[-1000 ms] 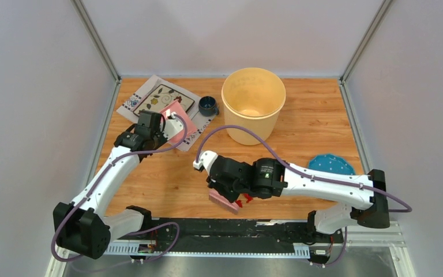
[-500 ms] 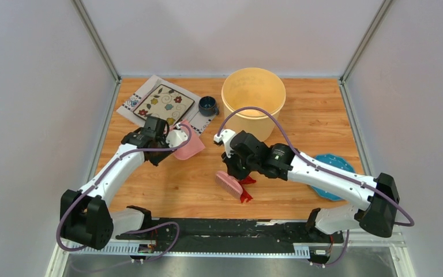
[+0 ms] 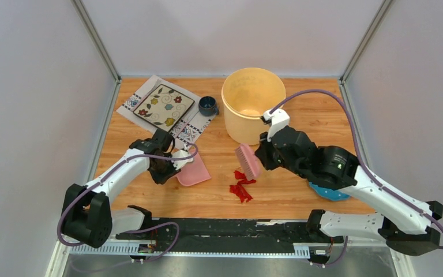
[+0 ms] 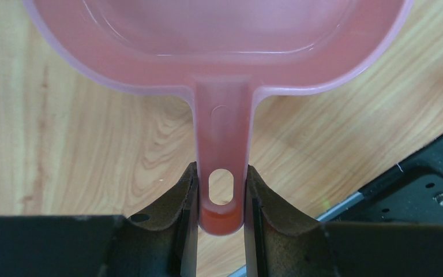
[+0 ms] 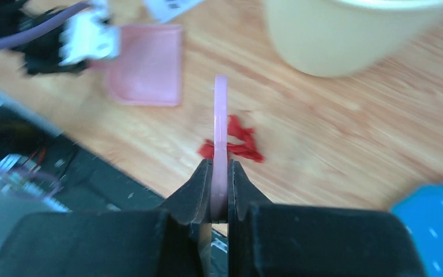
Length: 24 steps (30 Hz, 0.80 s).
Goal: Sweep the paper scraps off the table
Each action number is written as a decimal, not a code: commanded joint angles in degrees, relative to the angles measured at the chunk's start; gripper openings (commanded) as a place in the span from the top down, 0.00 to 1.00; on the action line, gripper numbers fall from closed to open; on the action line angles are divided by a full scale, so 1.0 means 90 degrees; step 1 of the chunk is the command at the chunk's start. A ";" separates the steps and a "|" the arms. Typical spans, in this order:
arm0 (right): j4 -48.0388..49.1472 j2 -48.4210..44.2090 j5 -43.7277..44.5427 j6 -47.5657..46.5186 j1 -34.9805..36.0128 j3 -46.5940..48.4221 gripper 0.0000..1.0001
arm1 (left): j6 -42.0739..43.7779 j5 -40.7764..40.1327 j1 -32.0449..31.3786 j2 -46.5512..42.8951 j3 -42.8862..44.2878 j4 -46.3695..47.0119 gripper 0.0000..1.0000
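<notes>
Changed, left side: the dustpan (image 3: 193, 173) has come away from the placemat (image 3: 191, 131) and down to the desk (image 3: 300, 121). It now lies straight ahead of the left fingers (image 4: 170, 210), with its open mouth turned away from them toward the pile.
Changed, right side: the brush (image 3: 247, 161) has swung from the left side of the pile round to its far side. Its bristles look turned toward the dustpan.
Scraps: the paper scraps (image 3: 241, 187) sit in one red heap under the brush, a little ahead of the right fingers (image 5: 199, 187). They are near the pan's lip but apart from it.
Meaning: I judge the gathering done and the push into the pan next. I see no scraps in the pan.
Left fingers: closed snugly on the dustpan's handle end, either side of its hanging hole.
Right fingers: pinched almost together on the brush's thin back.
Left arm: stretched forward, bent inward, wrist low.
Right arm: reaching across before the bucket (image 3: 252, 104), wrist tipped down at the heap.
</notes>
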 commanded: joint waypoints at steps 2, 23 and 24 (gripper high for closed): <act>-0.1578 0.0333 0.2309 0.1327 -0.0490 -0.0080 1.00 | 0.0348 0.0236 -0.0506 0.0120 -0.0190 -0.0349 1.00; 0.2756 0.1800 -0.1324 0.2451 -0.0629 -0.0990 1.00 | -0.0082 0.0762 -0.1895 0.1107 0.0015 -0.0310 1.00; 0.2758 0.1761 -0.1140 0.2422 -0.0619 -0.0844 1.00 | -0.0082 0.0812 -0.1895 0.1107 0.0024 -0.0320 1.00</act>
